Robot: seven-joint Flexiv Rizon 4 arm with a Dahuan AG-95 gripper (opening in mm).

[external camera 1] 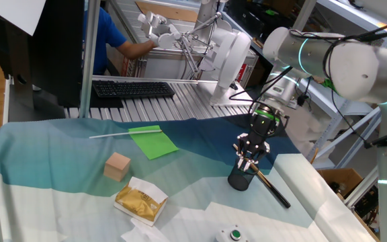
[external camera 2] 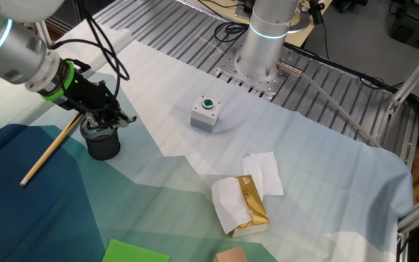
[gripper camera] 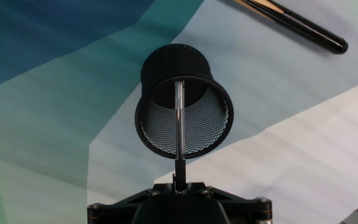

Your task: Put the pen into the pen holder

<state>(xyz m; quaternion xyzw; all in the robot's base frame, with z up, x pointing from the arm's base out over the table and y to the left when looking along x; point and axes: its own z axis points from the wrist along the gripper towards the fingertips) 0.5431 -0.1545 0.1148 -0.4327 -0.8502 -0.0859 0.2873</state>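
Observation:
The pen holder (gripper camera: pixel 204 127), a small black mesh cup, stands upright on the cloth with its opening facing me; it also shows in one fixed view (external camera 1: pixel 239 179) and in the other fixed view (external camera 2: pixel 102 143). My gripper (gripper camera: pixel 179 184) is shut on the pen (gripper camera: pixel 179 118), a slim black pen with a silvery glint. The pen slants down, with its lower part inside the cup's mouth. The gripper hangs directly above the cup in one fixed view (external camera 1: pixel 248 161) and in the other fixed view (external camera 2: pixel 105 118).
A long brown-and-black stick (external camera 1: pixel 272 185) lies right beside the cup (external camera 2: pixel 49 149) (gripper camera: pixel 291 22). A tan cube (external camera 1: pixel 117 166), green paper (external camera 1: pixel 153 142), a white rod (external camera 1: pixel 113 134), a yellow packet on tissue (external camera 2: pixel 249 204) and a button box (external camera 2: pixel 205 113) lie further off.

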